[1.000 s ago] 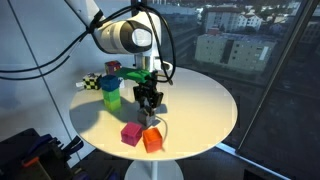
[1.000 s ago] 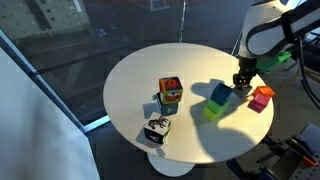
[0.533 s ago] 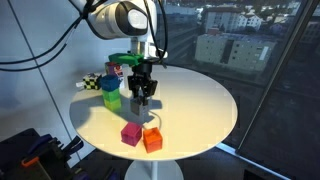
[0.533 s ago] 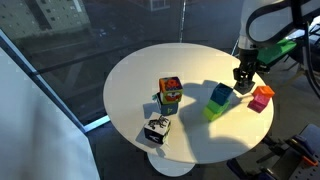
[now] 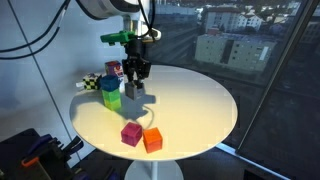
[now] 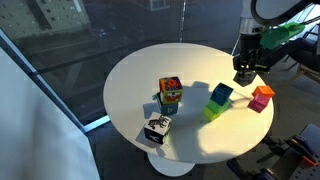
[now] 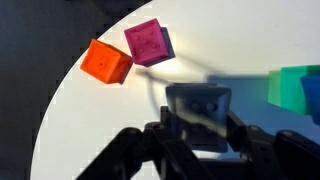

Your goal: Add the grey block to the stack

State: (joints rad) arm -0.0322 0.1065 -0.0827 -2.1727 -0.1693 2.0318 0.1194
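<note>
The gripper's (image 7: pixel 200 126) fingers are shut tight on the small dull grey-tan cube (image 7: pixel 198 103). It hangs in the air over the round white table (image 5: pixel 195 100), just right of the short stack of lime green and blue cubes (image 5: pixel 110 92).

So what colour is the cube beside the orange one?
It's a magenta cube, clearest in the wrist view.
</note>
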